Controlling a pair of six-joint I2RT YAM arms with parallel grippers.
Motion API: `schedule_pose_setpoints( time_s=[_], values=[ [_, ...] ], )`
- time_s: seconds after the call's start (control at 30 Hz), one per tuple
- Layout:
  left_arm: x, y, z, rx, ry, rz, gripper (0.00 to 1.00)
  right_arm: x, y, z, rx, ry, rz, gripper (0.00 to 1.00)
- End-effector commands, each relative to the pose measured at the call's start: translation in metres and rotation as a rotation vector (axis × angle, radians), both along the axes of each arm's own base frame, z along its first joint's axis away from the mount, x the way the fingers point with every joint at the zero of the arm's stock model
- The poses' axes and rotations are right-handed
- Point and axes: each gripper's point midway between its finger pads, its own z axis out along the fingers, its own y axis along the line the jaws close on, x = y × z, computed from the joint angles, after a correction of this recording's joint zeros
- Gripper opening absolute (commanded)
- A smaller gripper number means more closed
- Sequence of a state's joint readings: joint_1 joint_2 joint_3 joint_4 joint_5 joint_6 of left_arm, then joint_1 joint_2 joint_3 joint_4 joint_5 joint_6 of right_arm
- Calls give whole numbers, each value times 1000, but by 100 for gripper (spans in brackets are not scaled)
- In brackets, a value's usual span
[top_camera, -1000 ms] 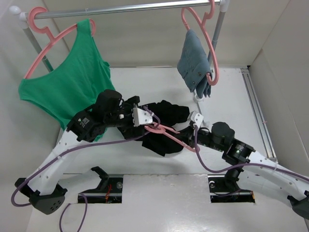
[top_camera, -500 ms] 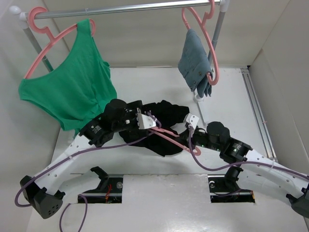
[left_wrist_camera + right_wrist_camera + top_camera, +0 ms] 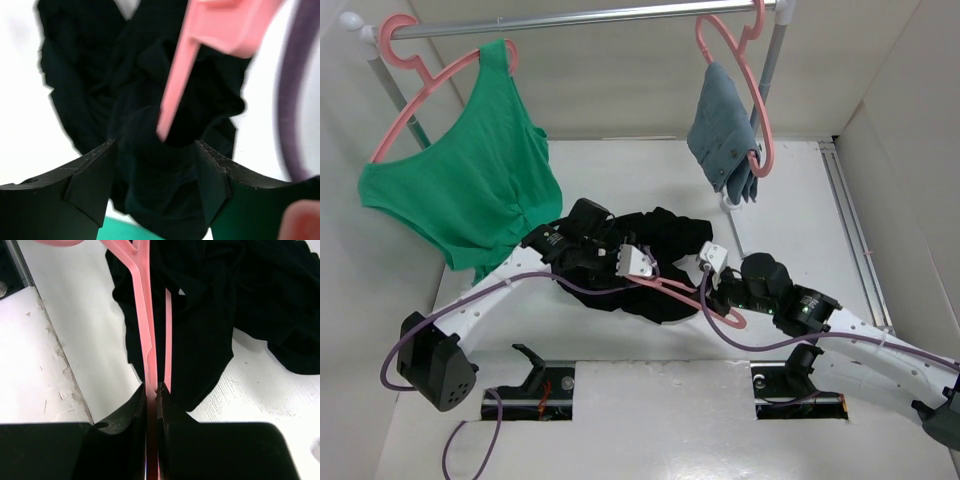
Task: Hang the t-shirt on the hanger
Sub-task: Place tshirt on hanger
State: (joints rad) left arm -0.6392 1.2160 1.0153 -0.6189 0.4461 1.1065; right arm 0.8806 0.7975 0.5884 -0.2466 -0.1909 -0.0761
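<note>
Hanger is pinched edge-on between the closed jaws of the right gripper, whose arm is stretched low from the near right. The left gripper, jaws spread wide, is bent down over the black t-shirt, which is crumpled mid-scene under the hanger.

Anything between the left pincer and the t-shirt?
Only the hanger: its pink arm crosses just ahead of the open left pincer, over the t-shirt. Fabric to the left of it looks unobstructed.
</note>
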Motion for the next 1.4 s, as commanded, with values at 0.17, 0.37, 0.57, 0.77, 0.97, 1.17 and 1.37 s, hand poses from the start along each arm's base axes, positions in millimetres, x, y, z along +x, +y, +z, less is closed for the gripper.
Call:
schedule_pose_setpoints(
  time_s=[0.17,0.37,0.57,0.77,0.97,1.17,1.37],
  values=[
    [-38,9,-39,65,141,-113,37,18,20,79,201,-160,-6,0],
    [-33,11,-47,80,150,-60,0,21,19,75,204,-158,-26,0],
    [-31,9,-32,39,121,-33,0,23,19,77,209,-167,-35,0],
    [-40,-8,12,-112,144,-16,0,26,25,76,207,-161,-26,0],
    [-59,-23,66,-309,164,-24,0,29,29,89,247,-183,-29,0],
    [-66,-27,81,-352,169,-13,0,32,36,92,253,-183,-20,0],
    [-72,-39,111,-432,189,-21,2,36,42,93,261,-180,-25,0]
  ],
)
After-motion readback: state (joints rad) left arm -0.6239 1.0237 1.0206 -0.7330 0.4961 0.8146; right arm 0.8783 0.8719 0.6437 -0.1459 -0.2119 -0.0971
